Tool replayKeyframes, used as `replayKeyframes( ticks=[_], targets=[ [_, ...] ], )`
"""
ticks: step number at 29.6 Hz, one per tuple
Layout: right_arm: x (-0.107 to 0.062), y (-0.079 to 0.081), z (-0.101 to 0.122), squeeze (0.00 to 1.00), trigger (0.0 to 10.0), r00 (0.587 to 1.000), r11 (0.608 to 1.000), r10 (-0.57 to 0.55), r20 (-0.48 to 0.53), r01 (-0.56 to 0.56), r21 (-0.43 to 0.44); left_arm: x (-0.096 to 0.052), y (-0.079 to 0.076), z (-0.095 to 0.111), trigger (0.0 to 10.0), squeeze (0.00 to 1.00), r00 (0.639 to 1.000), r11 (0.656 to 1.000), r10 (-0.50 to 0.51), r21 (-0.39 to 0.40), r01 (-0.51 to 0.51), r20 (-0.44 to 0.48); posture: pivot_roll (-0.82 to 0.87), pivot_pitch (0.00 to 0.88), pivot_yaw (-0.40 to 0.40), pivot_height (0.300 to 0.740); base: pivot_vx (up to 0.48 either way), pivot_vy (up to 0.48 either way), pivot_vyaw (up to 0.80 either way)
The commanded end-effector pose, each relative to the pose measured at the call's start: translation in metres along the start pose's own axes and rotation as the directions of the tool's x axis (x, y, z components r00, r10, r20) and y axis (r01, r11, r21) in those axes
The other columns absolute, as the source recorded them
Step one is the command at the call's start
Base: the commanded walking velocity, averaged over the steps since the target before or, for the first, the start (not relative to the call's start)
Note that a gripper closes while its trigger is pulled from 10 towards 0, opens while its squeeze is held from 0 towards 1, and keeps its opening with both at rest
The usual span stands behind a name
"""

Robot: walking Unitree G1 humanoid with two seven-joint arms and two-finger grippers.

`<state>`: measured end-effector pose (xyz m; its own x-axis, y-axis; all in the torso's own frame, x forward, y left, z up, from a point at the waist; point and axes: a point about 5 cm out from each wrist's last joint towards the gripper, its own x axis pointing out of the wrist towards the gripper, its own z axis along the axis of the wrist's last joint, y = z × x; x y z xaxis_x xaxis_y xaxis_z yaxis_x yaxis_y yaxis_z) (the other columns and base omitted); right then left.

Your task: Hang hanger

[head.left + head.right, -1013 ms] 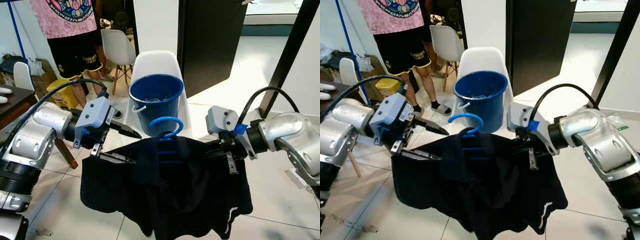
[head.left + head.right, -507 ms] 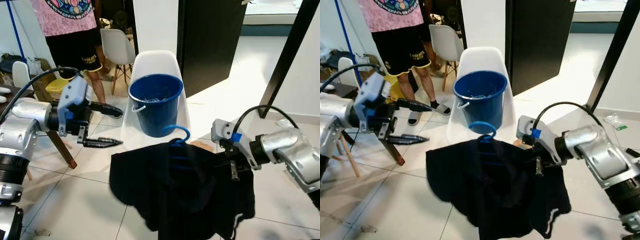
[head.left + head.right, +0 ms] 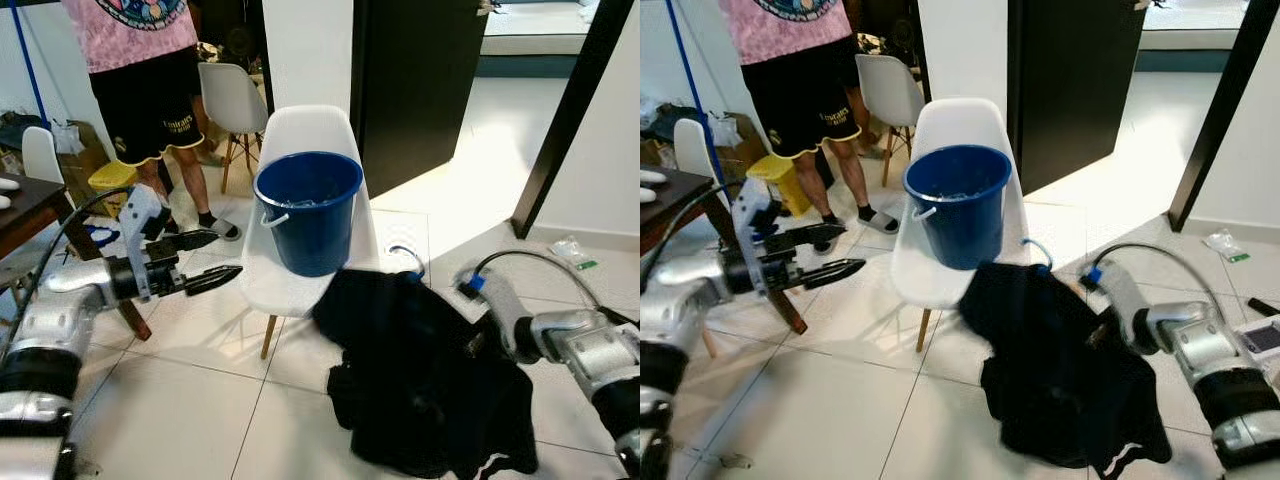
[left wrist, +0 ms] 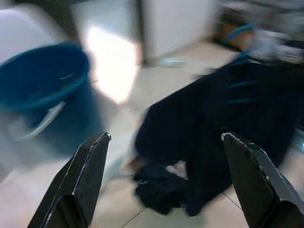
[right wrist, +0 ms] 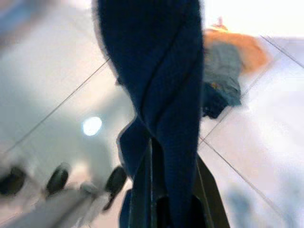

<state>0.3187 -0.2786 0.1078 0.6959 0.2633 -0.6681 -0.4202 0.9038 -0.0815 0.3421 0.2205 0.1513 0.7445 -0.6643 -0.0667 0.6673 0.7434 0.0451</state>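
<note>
Two grippers: your right gripper (image 5: 164, 190) pinches the dark garment (image 3: 430, 385), blue hanger (image 3: 402, 251) poking out above it, low beside the white chair (image 3: 310, 150). Your left gripper (image 3: 215, 257) hangs open, empty, near the blue bucket (image 3: 308, 205).

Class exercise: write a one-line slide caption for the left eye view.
Right gripper holds a dark garment on a blue hanger beside a bucket on a chair; left gripper open.

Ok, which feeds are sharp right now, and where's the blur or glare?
Both eye views are mostly sharp, with motion blur on the grippers and bright window light on the tiles behind. The left wrist view is motion-blurred, though the blue bucket and dark garment read. The right wrist view is blurred and washed out around the garment.
</note>
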Motion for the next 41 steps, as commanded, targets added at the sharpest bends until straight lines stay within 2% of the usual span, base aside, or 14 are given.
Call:
replayKeyframes(
  ticks=[1,5,6,7,8,10,14,16,18,19,21,26,31,41],
  targets=[
    [0.007,-0.001,-0.009,0.00,10.0,0.995,0.991,-0.090,0.051,0.084,0.106,-0.003,-0.009,-0.047,10.0,0.00,0.982,0.986,0.122,-0.092,-0.137,-0.147,-0.09,0.000,0.038,0.740,0.000,0.000,-0.58],
    [0.019,0.004,-0.029,0.00,10.0,0.982,0.955,-0.179,0.061,0.158,0.252,-0.002,-0.022,-0.088,10.0,0.00,0.927,0.938,0.259,-0.159,-0.309,-0.273,-0.08,0.000,0.034,0.740,0.000,0.000,-0.70],
    [0.027,0.011,-0.044,0.00,10.0,0.972,0.914,-0.228,0.059,0.193,0.357,-0.004,-0.031,-0.109,10.0,0.00,0.882,0.900,0.315,-0.184,-0.395,-0.351,-0.08,0.000,0.034,0.740,0.000,0.000,-0.74],
    [0.027,0.011,-0.044,0.00,10.0,0.972,0.914,-0.228,0.059,0.193,0.357,-0.004,-0.031,-0.109,10.0,0.00,0.882,0.900,0.315,-0.184,-0.395,-0.351,-0.08,0.000,0.034,0.740,0.000,0.000,-0.74],
    [0.033,0.018,-0.056,0.00,10.0,0.961,0.862,-0.272,0.050,0.221,0.456,-0.008,-0.040,-0.126,10.0,0.00,0.838,0.870,0.348,-0.188,-0.456,-0.419,-0.08,0.000,0.037,0.740,0.000,0.000,-0.74],
    [0.037,0.024,-0.065,0.00,10.0,0.953,0.820,-0.301,0.036,0.239,0.520,-0.010,-0.046,-0.136,10.0,0.00,0.807,0.851,0.366,-0.186,-0.492,-0.463,-0.08,0.000,0.037,0.740,0.000,0.000,-0.74],
    [0.045,0.037,-0.085,0.00,10.0,0.934,0.763,-0.358,-0.020,0.304,0.571,-0.018,-0.062,-0.158,10.0,0.00,0.741,0.850,0.367,-0.120,-0.513,-0.563,-0.07,0.000,0.035,0.740,0.000,0.000,-0.74],
    [0.045,0.037,-0.085,0.00,10.0,0.934,0.763,-0.358,-0.020,0.304,0.571,-0.018,-0.062,-0.158,10.0,0.00,0.741,0.850,0.367,-0.120,-0.513,-0.563,-0.07,0.000,0.035,0.740,0.000,0.000,-0.74],
    [0.049,0.056,-0.118,0.00,10.0,0.910,0.755,-0.388,-0.146,0.405,0.515,-0.040,-0.085,-0.189,10.0,0.00,0.598,0.911,0.357,0.125,-0.393,-0.718,-0.07,0.000,0.021,0.740,0.000,0.000,-0.74],
    [0.049,0.056,-0.118,0.00,10.0,0.910,0.755,-0.388,-0.146,0.405,0.515,-0.040,-0.085,-0.189,10.0,0.00,0.598,0.911,0.357,0.125,-0.393,-0.718,-0.07,0.000,0.021,0.740,0.000,0.000,-0.74],
    [0.049,0.064,-0.135,0.00,10.0,0.889,0.765,-0.407,-0.208,0.457,0.454,-0.056,-0.098,-0.206,10.0,0.00,0.521,0.921,0.351,0.187,-0.341,-0.778,-0.07,0.000,0.018,0.740,0.000,0.000,-0.76],
    [0.046,0.061,-0.138,0.00,10.0,0.879,0.769,-0.426,-0.216,0.477,0.425,-0.059,-0.101,-0.210,10.0,0.00,0.499,0.904,0.364,0.171,-0.391,-0.786,-0.08,0.000,0.021,0.740,0.000,0.000,-0.76],
    [0.032,0.044,-0.152,0.00,10.0,0.841,0.711,-0.471,-0.265,0.540,0.451,-0.059,-0.105,-0.212,10.0,0.00,0.490,0.892,0.361,0.140,-0.430,-0.793,-0.08,0.000,0.021,0.740,0.000,0.000,-0.76],
    [0.023,0.040,-0.167,0.00,10.0,0.831,0.715,-0.474,-0.292,0.557,0.423,-0.063,-0.100,-0.211,10.0,0.00,0.480,0.886,0.377,0.156,-0.437,-0.792,-0.04,0.000,0.036,0.740,0.000,0.000,-0.76]
  ],
)
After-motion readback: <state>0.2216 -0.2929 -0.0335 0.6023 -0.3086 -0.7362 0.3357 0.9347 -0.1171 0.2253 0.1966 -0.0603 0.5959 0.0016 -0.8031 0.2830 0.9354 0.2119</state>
